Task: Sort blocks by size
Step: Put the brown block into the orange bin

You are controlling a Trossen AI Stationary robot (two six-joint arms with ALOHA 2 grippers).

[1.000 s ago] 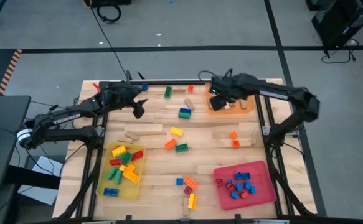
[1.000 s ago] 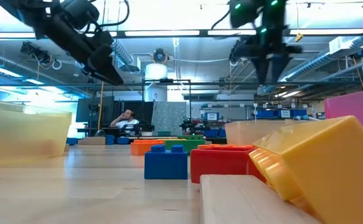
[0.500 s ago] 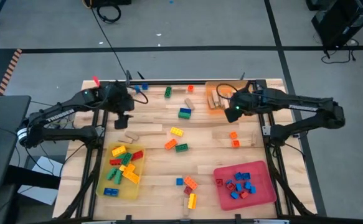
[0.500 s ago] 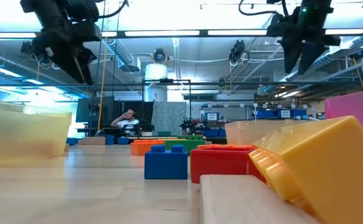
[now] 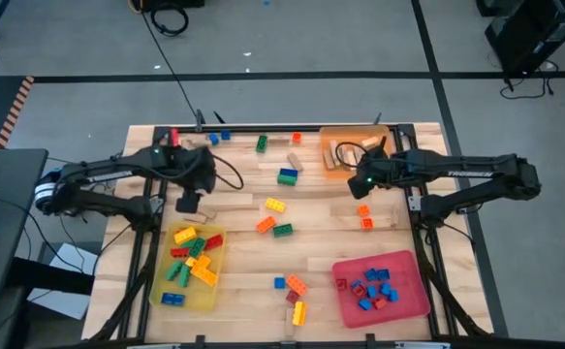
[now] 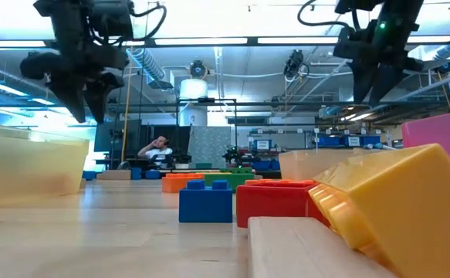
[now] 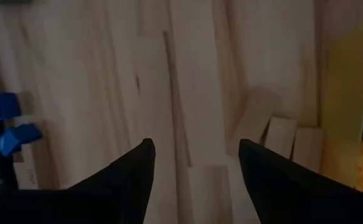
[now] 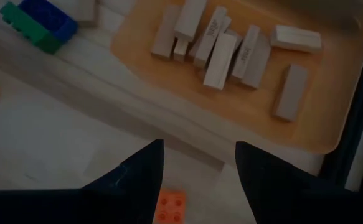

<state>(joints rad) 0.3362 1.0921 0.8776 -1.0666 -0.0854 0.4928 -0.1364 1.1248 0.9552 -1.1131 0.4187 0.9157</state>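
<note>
- Tan wood fills the middle of the high view: the table carries scattered blocks, an orange tray at the far edge, a yellow tray and a red tray near the front. The left gripper hangs over the left side near two tan wooden blocks; the right gripper sits just in front of the orange tray, above an orange brick. White lettering runs along both arms, too small to read.
- Low view: both arms hang clear of the tabletop; a blue brick and a red brick stand touching in front.
- Left wrist view: its fingers stand apart with nothing between them, bare wood below, tan pieces off to one side.
- Right wrist view: fingers spread, empty; the small orange brick lies between the tips. Wooden pieces in the tray bear dark print, unreadable.
- Risk, as I judge it: a descent slightly off-centre could nudge the brick aside, or a finger could clip the tray rim close by.
</note>
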